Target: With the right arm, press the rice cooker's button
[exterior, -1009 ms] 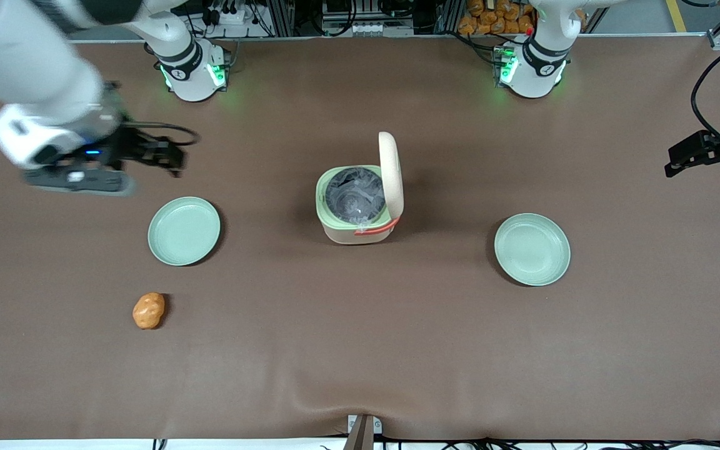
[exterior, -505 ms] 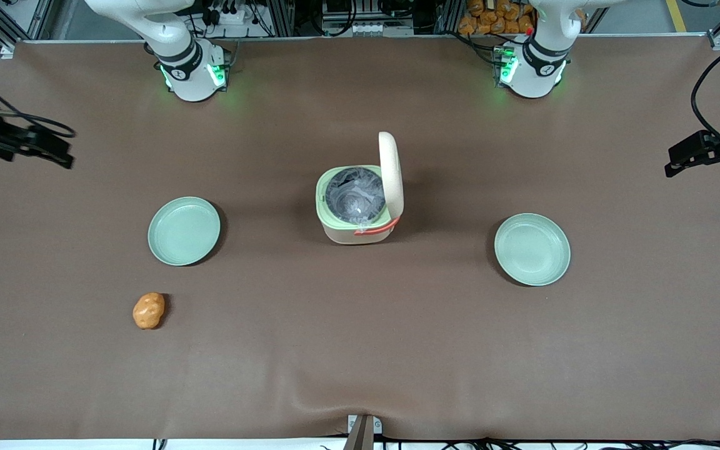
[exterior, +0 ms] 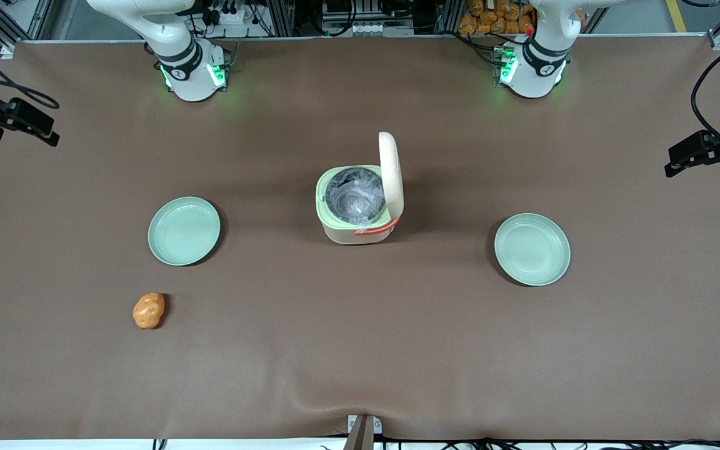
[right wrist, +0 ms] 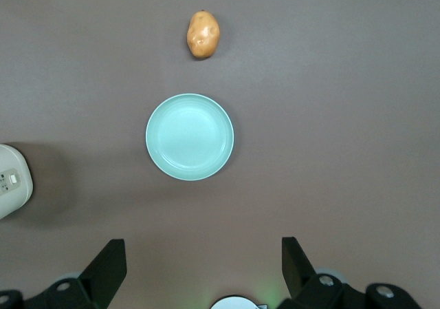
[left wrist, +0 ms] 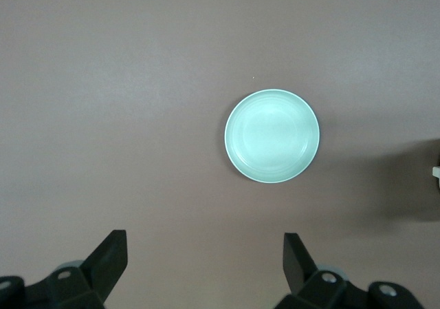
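Note:
The rice cooker point(exterior: 335, 234) stands mid-table with its cream lid point(exterior: 391, 169) raised upright, the dark inner pot open and the orange-red handle point(exterior: 377, 227) on the side nearer the front camera. A cream corner of it shows in the right wrist view point(right wrist: 12, 182). I cannot make out the pale green button. My right gripper point(exterior: 35, 127) hangs above the table edge at the working arm's end, far from the cooker. In the right wrist view the gripper point(right wrist: 203, 268) is open and empty, its fingers point(right wrist: 110, 262) wide apart above bare mat.
A pale green plate point(exterior: 184, 230) point(right wrist: 190, 137) lies between the gripper and the cooker. An orange potato point(exterior: 149, 310) point(right wrist: 203, 34) lies nearer the front camera than that plate. A second plate point(exterior: 532, 249) point(left wrist: 272, 135) lies toward the parked arm's end.
My right arm has swung away from above the nearby plate, out to the table edge at the working arm's end. The cooker, plates and potato have not moved.

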Tool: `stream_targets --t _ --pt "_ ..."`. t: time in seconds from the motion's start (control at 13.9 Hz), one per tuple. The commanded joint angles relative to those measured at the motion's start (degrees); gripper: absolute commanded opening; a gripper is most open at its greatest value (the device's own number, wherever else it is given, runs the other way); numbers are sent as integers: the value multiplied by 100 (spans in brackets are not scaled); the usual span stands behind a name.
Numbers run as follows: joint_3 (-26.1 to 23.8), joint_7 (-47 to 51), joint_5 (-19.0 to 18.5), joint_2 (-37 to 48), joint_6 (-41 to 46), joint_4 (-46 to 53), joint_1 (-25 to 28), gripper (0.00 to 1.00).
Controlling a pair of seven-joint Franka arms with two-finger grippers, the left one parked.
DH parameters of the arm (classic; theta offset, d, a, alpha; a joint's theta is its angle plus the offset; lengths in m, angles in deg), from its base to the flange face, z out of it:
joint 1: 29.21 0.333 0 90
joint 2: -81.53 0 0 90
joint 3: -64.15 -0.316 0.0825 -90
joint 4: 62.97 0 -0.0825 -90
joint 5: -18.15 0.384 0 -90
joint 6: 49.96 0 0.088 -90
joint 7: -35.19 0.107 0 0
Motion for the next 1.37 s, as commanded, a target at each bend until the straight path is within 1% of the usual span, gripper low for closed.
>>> stream_targets --t 0.0,0.22,1.08,1.23,1.3 --pt "-87 -194 26 178 -53 -108 -217 100" --pt "-105 -194 26 143 43 86 -209 100" --pt "-122 -221 34 142 123 200 -191 100" --pt "-114 -229 61 142 132 192 -200 100" --pt "-96 -264 130 151 140 192 -209 100"
